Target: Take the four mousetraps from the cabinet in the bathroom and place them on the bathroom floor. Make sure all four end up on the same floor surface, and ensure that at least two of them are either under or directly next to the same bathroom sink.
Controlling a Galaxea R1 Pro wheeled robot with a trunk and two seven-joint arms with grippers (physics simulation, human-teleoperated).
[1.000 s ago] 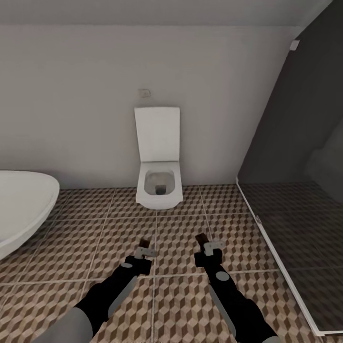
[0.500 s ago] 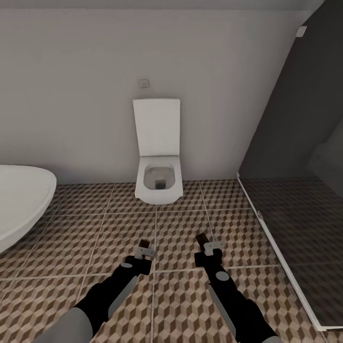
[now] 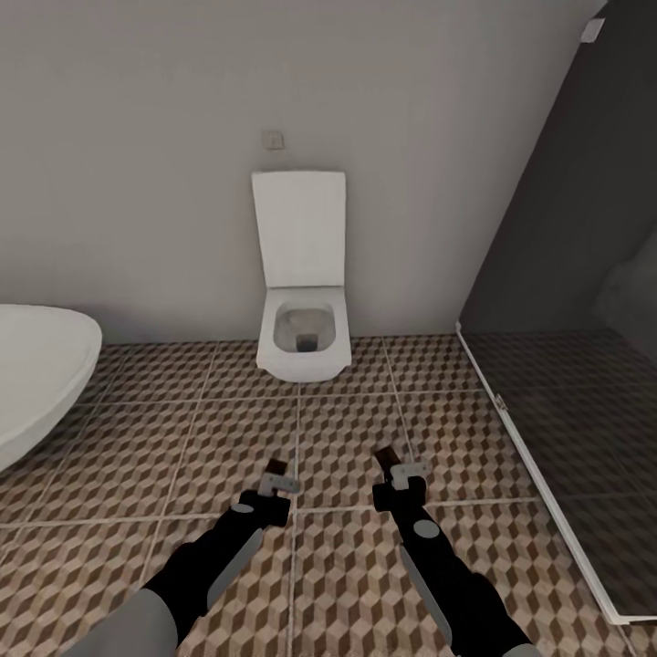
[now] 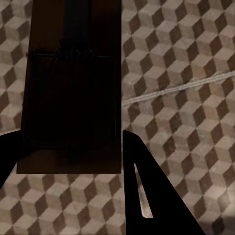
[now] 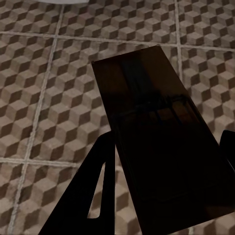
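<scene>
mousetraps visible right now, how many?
2. One mousetrap sits between the left gripper's fingers, the other mousetrap in the right gripper, both above the floor. Others may be out of frame.

A white square toilet (image 3: 301, 342) stands against the far wall on the brown-and-beige cube-patterned tiled floor (image 3: 182, 438). A white oval bathtub (image 3: 36, 383) lies to its left, a dark glass shower enclosure (image 3: 584, 383) to its right.
</scene>
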